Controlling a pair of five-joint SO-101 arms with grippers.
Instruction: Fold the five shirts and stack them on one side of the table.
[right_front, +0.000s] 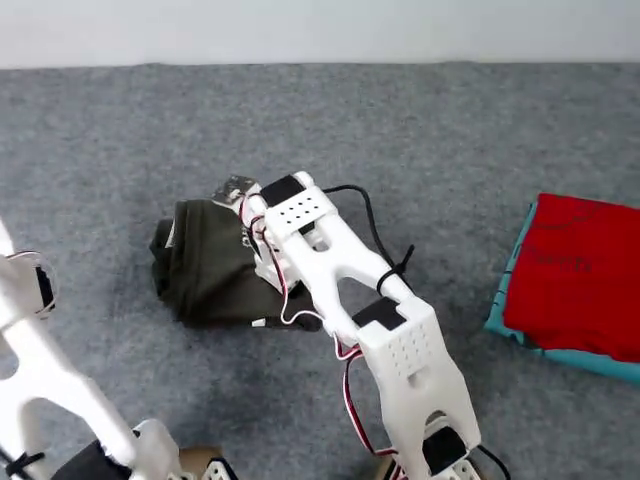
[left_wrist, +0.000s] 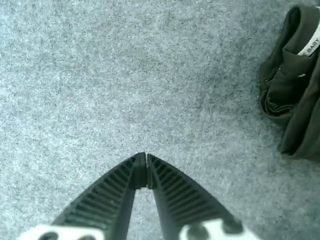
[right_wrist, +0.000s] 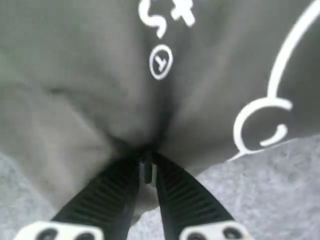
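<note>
Grey carpeted table (right_front: 450, 130); pale wall (right_front: 320, 30) behind.

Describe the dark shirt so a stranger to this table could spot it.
On the grey table, look near the middle, where the right tool pinches cloth. That crumpled bundle is the dark olive shirt. Unlike the red shirt lying flat at the side, it is bunched and bears white line print.

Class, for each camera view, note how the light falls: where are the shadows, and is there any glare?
High view: soft, even light, no glare; only a faint shadow on the table beside the dark shirt. Left wrist view: flat light, with shade gathering in that shirt's folds. Right wrist view: the deepest shadow sits in the fabric crease at the tips of the right pincer.
</note>
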